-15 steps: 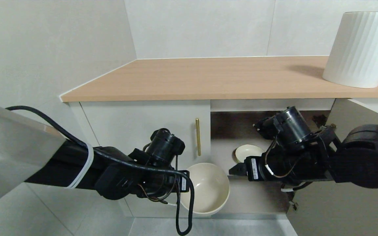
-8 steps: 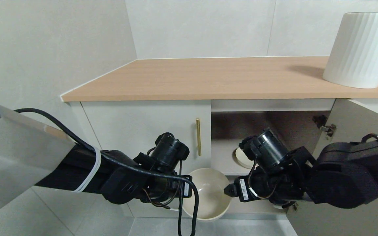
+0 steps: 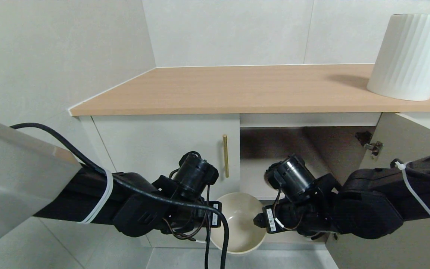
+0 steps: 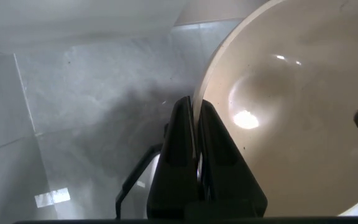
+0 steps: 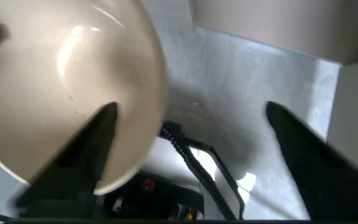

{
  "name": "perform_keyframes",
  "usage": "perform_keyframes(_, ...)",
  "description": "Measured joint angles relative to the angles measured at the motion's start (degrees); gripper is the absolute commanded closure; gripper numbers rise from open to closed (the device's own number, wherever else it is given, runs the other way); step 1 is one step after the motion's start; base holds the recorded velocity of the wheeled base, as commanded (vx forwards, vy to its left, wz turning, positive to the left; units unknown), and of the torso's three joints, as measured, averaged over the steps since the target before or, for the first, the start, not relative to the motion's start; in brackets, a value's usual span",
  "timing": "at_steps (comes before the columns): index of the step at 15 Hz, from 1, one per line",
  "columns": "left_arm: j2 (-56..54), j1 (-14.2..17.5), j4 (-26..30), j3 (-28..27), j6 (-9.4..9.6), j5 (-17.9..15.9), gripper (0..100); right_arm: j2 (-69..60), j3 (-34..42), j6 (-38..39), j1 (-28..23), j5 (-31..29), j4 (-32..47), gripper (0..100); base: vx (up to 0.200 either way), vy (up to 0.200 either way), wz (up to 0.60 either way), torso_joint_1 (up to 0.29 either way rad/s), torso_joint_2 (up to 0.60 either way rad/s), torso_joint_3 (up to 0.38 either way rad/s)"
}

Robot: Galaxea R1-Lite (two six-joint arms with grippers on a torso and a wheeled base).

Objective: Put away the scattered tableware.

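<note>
Bowl held before the open cabinet
Its left rim is pinched by the closed left claw, low over the floor. The right claw is spread wide at the right rim, one finger over the bowl. The cabinet shelf behind is partly hidden by the right arm; the door is cut off at right.

- I see one cream bowl: round, deep, glossy, with nothing inside.
- It's mouth up, hanging in the air low down, just in front of the open cabinet.
- Its rim is pinched between the left gripper fingers.
</note>
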Motion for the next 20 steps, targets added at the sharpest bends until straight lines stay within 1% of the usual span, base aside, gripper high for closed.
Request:
perform_keyframes(12, -0.2, 0.0, -0.2, 0.1, -0.11, -0.1, 100, 0.4, 0.1, 0.1, 0.0, 0.0, -0.2, 100, 0.0, 0.0, 0.0, 0.0, 0.0, 0.0)
perform_keyframes(13, -0.2, 0.0, -0.2, 0.1, -0.11, -0.1, 0, 0.4, 0.1, 0.1, 0.0, 0.0, -0.1, 100, 0.0, 0.0, 0.0, 0.0, 0.0, 0.0)
perform_keyframes(16, -0.3, 0.0, -0.2, 0.1, -0.43, 0.2, 0, 0.5, 0.2, 0.0, -0.1, -0.2, 0.3, 100, 0.0, 0.0, 0.0, 0.0, 0.0, 0.0)
perform_keyframes(18, -0.5, 0.0, -0.5, -0.1, -1.52, 0.2, 0, 0.5, 0.2, 0.0, 0.0, -0.1, 0.2, 100, 0.0, 0.0, 0.0, 0.0, 0.0, 0.0)
perform_keyframes(20, -1.3, 0.0, -2.2, -0.2, -2.18, 0.1, 0, 0.5, 0.1, 0.0, 0.0, -0.1, 0.0, 100, 0.0, 0.0, 0.0, 0.0, 0.0, 0.0)
